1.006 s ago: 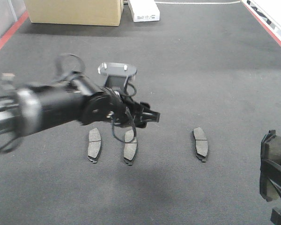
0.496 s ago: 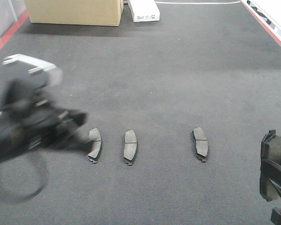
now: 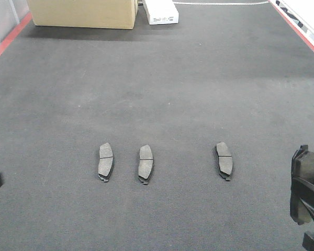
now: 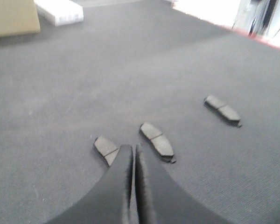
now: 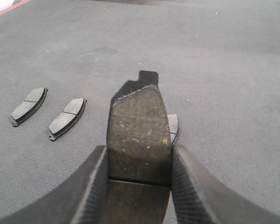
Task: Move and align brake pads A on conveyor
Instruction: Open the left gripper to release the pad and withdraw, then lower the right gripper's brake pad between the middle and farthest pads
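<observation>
1. Black right gripper [image 5: 139,161] is clamped on the fourth brake pad [image 5: 139,128], held up to the right of the row.
2. Left gripper [image 4: 133,161] is closed, empty.
3. Three pads [image 3: 145,163] are laid in a row across the conveyor [image 3: 199,78], toward its near edge.

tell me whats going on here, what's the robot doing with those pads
Three brake pads lie in a row on the conveyor: the left pad, the middle pad and the right pad, with a wider gap before the right one. The right gripper holds a fourth pad above the belt, near the right pad. The left gripper is shut and empty, raised off to the left of the row.
</observation>
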`<state>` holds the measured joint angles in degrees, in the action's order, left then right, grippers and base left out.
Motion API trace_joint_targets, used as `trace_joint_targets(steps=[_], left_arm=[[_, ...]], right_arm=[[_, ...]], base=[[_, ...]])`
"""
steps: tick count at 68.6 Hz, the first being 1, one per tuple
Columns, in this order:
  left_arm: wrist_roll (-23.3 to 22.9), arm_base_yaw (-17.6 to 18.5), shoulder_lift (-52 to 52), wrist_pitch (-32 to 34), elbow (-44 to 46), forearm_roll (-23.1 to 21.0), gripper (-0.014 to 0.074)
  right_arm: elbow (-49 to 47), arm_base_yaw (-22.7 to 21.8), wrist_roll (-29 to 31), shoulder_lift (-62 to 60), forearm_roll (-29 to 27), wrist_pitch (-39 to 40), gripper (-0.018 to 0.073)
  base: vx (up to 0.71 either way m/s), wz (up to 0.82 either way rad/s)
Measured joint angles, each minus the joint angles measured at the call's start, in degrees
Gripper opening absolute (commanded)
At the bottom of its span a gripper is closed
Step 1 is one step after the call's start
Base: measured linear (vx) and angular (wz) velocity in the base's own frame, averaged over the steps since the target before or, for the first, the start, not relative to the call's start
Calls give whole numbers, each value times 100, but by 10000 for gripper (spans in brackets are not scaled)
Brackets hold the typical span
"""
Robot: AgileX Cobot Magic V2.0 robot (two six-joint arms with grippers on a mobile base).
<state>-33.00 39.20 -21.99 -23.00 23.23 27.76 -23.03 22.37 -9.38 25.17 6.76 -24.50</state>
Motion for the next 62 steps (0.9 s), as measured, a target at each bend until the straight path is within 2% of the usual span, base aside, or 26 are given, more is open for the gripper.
trace_joint_targets(steps=[17,39,49,62], left_arm=[[0,0,840,42,-424,135,-7],[0,0,876,44,-429,135,-7],[0,0,876,44,-429,135,-7],[0,0,876,44,-429,136,-7]], right_arm=[[0,0,0,0,0,0,78],[0,0,-5,0,0,16,78],[0,0,-5,0,0,349,78],[-321,-69,-411,772,0,520,78]], base=[[0,0],[0,0],[0,0],[0,0]])
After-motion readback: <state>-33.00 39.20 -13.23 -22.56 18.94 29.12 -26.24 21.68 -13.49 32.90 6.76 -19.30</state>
